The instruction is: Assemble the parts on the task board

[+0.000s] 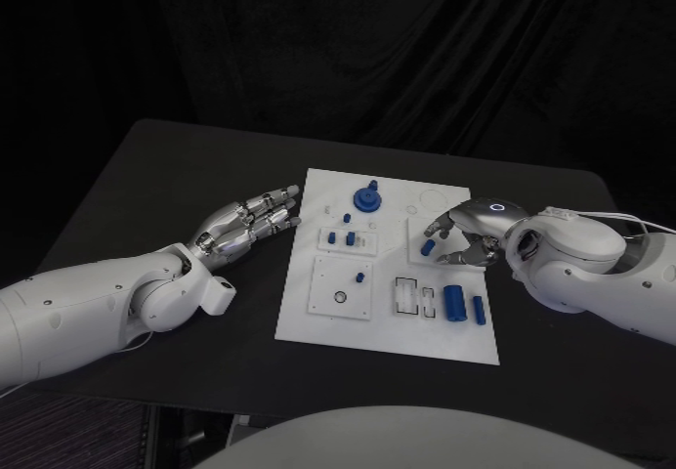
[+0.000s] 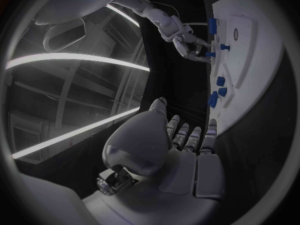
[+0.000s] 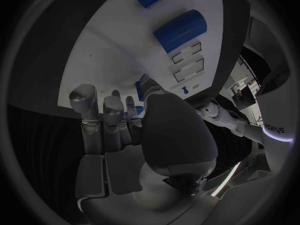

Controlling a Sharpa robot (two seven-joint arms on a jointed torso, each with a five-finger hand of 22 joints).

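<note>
Your right hand (image 1: 462, 234) hovers over a small blue part (image 1: 427, 247) (light, rigid, likely slippery) mid-board; grip its sides. Left hand (image 1: 251, 225) lies released.

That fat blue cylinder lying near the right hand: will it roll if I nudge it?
Probably. The blue cylinder lies on its side on the flat task board, so a sideways push would likely roll it; along its axis it should slide. It looks rigid, smooth plastic, possibly slippery between the right hand fingers.

Parts (image 1: 453, 301) lie on the task board (image 1: 324, 332), mid-table (image 1: 155, 176).
</note>
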